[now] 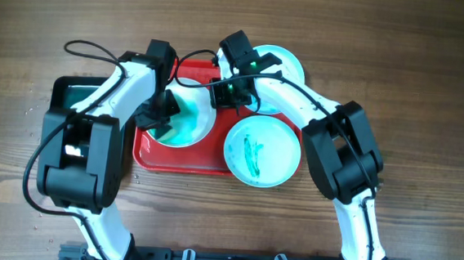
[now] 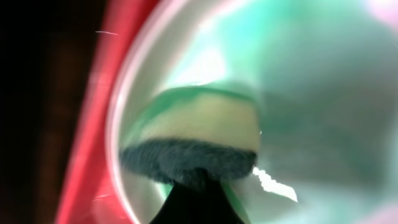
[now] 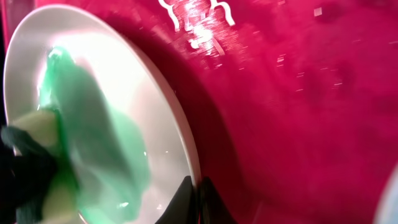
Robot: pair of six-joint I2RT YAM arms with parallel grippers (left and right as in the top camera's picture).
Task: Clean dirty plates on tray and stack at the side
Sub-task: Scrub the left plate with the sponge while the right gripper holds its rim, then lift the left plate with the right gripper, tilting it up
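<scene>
A white plate (image 1: 190, 119) smeared with teal lies on the left half of the red tray (image 1: 182, 161). My left gripper (image 1: 162, 110) is shut on a yellow-green sponge (image 2: 196, 127), whose dark scouring side sits against the fingers; the sponge presses on that plate (image 2: 311, 93). My right gripper (image 1: 227, 94) is shut on the white plate's rim (image 3: 186, 146), one finger on each side. A turquoise plate (image 1: 262, 151) with green streaks sits at the tray's right front corner. A second turquoise plate (image 1: 287, 63) lies behind the right arm.
A black tray (image 1: 64, 94) with a greenish inside stands left of the red tray, partly under my left arm. Both arms cross over the red tray's back half. Bare wooden table (image 1: 431, 95) surrounds everything.
</scene>
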